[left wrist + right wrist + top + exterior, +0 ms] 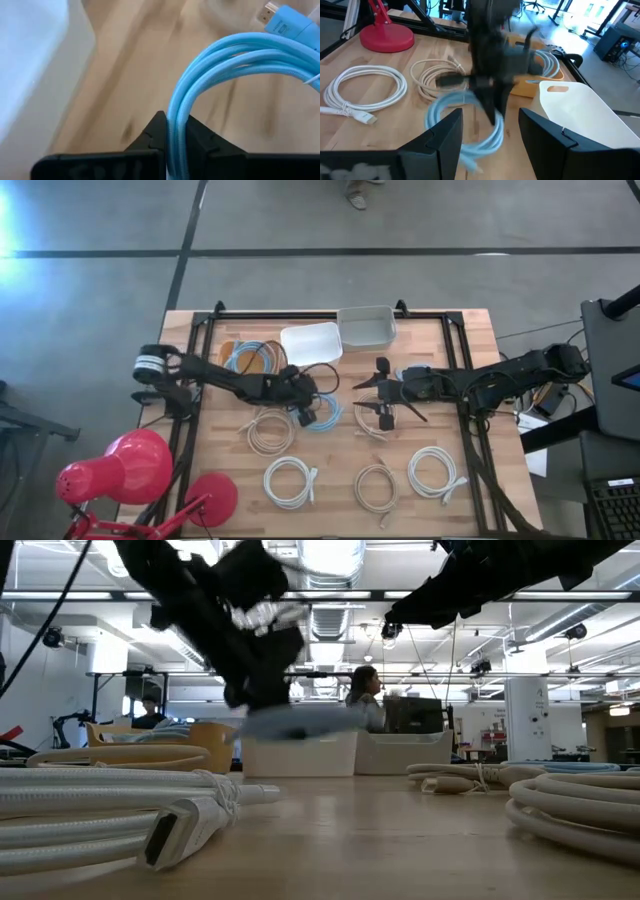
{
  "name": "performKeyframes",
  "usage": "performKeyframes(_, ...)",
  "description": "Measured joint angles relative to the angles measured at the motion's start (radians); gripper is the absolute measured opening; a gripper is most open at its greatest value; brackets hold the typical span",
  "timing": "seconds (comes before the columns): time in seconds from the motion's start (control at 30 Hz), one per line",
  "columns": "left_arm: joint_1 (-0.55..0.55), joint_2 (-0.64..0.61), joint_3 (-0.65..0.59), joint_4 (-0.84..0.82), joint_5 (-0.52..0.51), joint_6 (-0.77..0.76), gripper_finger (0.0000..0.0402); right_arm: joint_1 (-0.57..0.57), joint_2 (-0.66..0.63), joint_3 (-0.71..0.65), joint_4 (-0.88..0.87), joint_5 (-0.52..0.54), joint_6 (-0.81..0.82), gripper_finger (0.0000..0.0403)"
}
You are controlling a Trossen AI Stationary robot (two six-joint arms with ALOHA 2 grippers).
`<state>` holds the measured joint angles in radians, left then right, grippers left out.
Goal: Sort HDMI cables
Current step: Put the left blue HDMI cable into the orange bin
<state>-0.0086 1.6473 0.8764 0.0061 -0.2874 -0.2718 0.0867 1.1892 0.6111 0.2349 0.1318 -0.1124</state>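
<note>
A light blue HDMI cable coil [326,414] hangs from my left gripper [308,410], which is shut on it near the table's middle. In the low view the blurred coil [300,720] shows above the tabletop. My right gripper [368,395] is open, just right of the blue coil and above a beige coil [375,422]; its wrist view faces my left gripper [487,85] and the blue coil [462,125]. Another blue cable [250,357] lies in an orange-tan tray. On the table lie a beige coil [270,430], two white coils [290,480] [435,472] and a beige coil [375,485]. My left gripper pinches a bundle of several strands of the blue coil [176,107] between its two fingers [152,132], which come from above and lie across the strands. The loop curves away from the fingers, with its connector [287,22] at the far side. The coil hangs tilted below the gripper.
A white tray [312,342] and a grey-white bin [367,327] stand at the far edge beside the orange-tan tray [232,348]. A red desk lamp [130,470] sits at the near left corner. A person [365,695] shows beyond the table.
</note>
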Motion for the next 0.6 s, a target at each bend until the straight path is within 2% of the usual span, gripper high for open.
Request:
performKeyframes(0.1, -0.001, -0.080, 0.005, -0.039, -0.011, 0.006, 0.0037, 0.000, 0.000, -0.001, 0.001, 0.000, 0.000, 0.0187)
performKeyframes(0.2, -0.005, -0.179, 0.008, -0.111, -0.101, 0.039, 0.0032, 0.000, 0.000, -0.003, 0.000, 0.000, 0.006, 0.0187)
performKeyframes(0.4, -0.007, -0.357, 0.002, -0.401, -0.443, 0.046, 0.0038, 0.000, 0.000, -0.005, 0.000, 0.000, 0.017, 0.0187)
performKeyframes(0.5, -0.005, -0.419, 0.002, -0.560, -0.644, -0.012, 0.0038, 0.000, 0.000, -0.006, 0.000, 0.000, 0.032, 0.0187)
performKeyframes(0.6, 0.000, -0.449, 0.000, -0.712, -0.794, -0.089, 0.0036, 0.000, 0.000, -0.007, 0.000, 0.000, 0.034, 0.0187)
